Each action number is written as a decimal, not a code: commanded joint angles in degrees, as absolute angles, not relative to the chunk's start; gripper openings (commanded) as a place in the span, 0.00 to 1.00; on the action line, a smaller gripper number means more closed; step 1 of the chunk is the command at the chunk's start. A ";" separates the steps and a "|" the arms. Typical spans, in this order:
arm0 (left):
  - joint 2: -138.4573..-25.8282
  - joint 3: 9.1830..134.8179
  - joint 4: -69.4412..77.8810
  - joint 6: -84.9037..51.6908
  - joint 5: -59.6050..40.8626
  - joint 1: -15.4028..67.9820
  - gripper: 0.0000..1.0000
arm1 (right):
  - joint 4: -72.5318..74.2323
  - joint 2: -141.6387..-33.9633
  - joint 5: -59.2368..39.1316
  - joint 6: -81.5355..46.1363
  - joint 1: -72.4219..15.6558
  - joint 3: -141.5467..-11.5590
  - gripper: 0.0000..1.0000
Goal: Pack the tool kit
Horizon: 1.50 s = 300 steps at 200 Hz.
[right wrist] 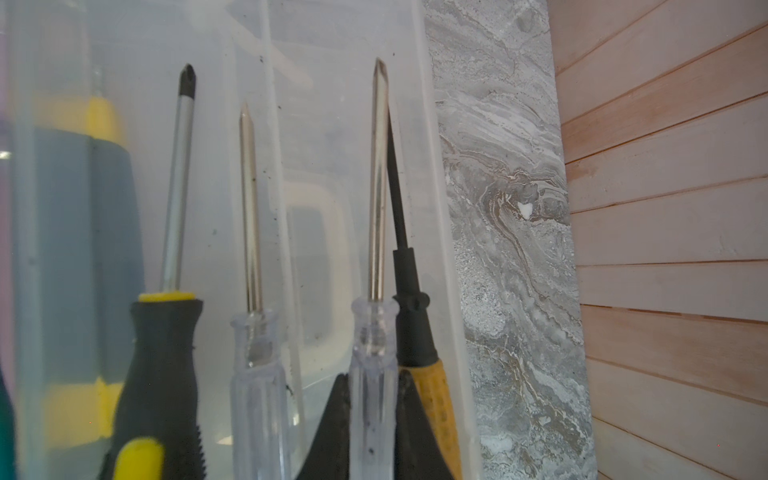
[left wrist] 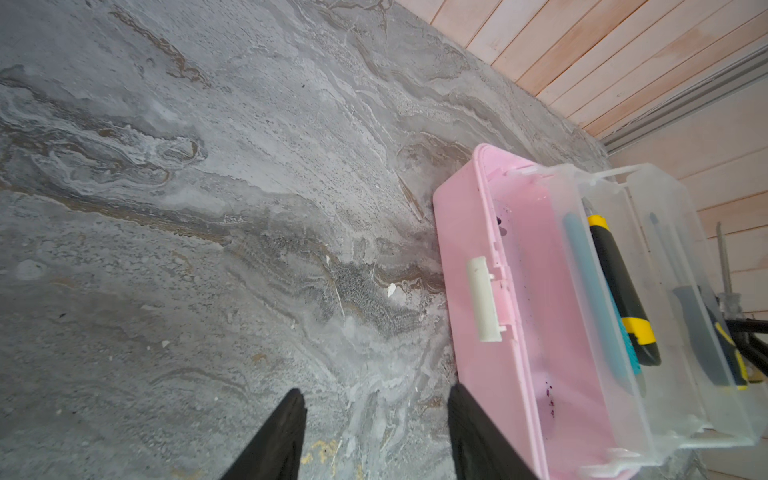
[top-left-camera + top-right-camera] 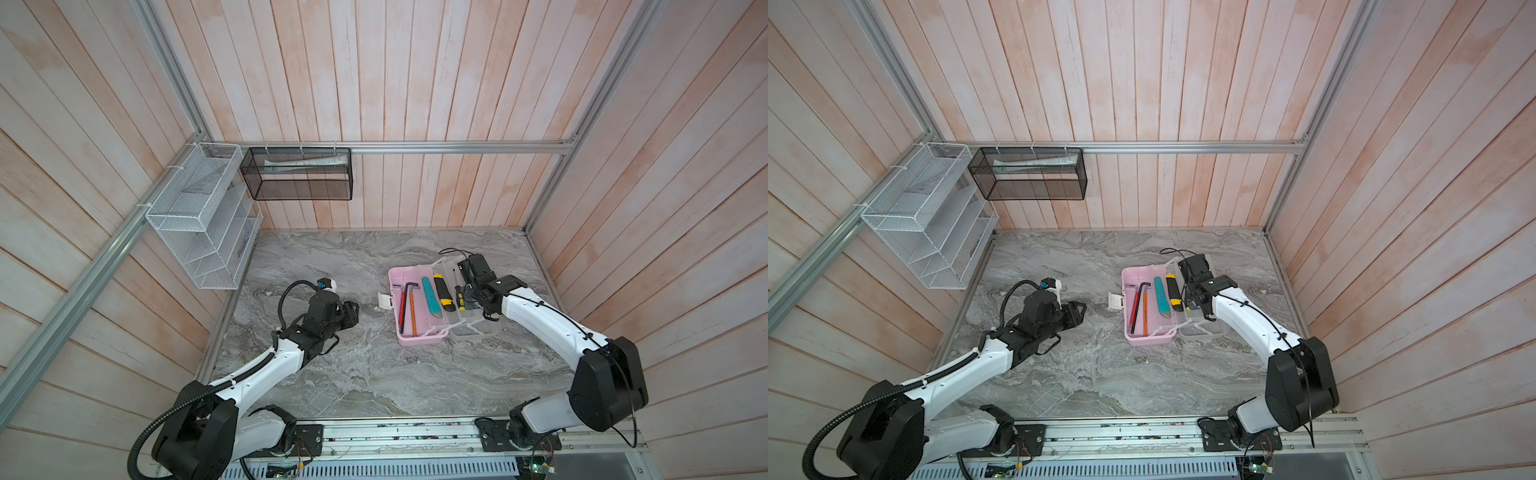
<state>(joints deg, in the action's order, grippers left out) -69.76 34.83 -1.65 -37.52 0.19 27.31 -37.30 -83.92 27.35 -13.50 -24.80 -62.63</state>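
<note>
Jaws first: those of the right gripper (image 1: 372, 440) are pinched tight on a clear-handled screwdriver (image 1: 376, 208), its bright steel shaft running along the frosted lid (image 1: 332, 124), while on the left gripper (image 2: 376, 432) the two black fingers (image 2: 282, 436) stand apart over bare stone, holding nothing. We find the tool kit case (image 3: 417, 338) on the right half of the grey, veined marble table (image 3: 332, 374). Its pale pink base is open, with the lid laid flat on the side away from the left arm (the right wrist hangs over that lid and hides part of it in both top views). Beside the held tool lie a second clear screwdriver (image 1: 253, 249), a Phillips screwdriver (image 1: 166, 353) with a ribbed black-and-yellow grip, and an amber-handled screwdriver (image 1: 432, 395) whose thin black shaft lies against the held one. In the pink base we make out a black L-shaped hex key (image 3: 409, 286), a teal knife (image 3: 429, 297) and a black-and-yellow knife (image 3: 444, 293). The white latch (image 2: 484, 299) juts toward the left gripper. A white wire basket (image 3: 195, 216) and a black mesh basket (image 3: 299, 189) hang on the wall rail, well apart from the case.
</note>
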 commanded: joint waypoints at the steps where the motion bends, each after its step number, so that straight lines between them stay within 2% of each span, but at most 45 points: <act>1: -70.36 36.42 -0.77 -37.44 0.07 26.98 0.58 | -38.10 -84.32 26.07 -14.16 -24.52 -62.27 0.12; 22: -70.11 36.87 -1.93 -37.46 0.53 26.98 0.58 | -40.71 -84.26 26.28 -14.94 -24.52 -64.23 0.27; 46: -69.92 37.90 -3.47 -36.62 1.76 26.85 0.58 | -41.27 -82.25 25.28 -14.99 -24.52 -65.12 0.38; 86: -70.30 41.23 -5.58 -34.19 2.83 25.35 0.59 | -40.40 -76.46 23.84 -16.56 -24.87 -66.48 0.38; 116: -73.22 46.52 -5.88 -31.62 1.50 25.35 0.59 | -27.73 -69.62 14.24 -19.90 -24.88 -60.01 0.39; 135: -76.49 50.27 -5.75 -30.73 -1.83 25.40 0.59 | -24.45 -69.33 10.06 -22.11 -24.87 -58.73 0.39; 216: -97.00 67.29 -5.28 -27.18 -17.51 26.82 0.60 | -20.29 -67.46 6.46 -22.31 -24.87 -54.79 0.40; 300: -111.53 81.44 -13.13 -23.62 -9.16 29.37 0.54 | -18.99 -66.81 9.56 -20.30 -24.13 -52.65 0.40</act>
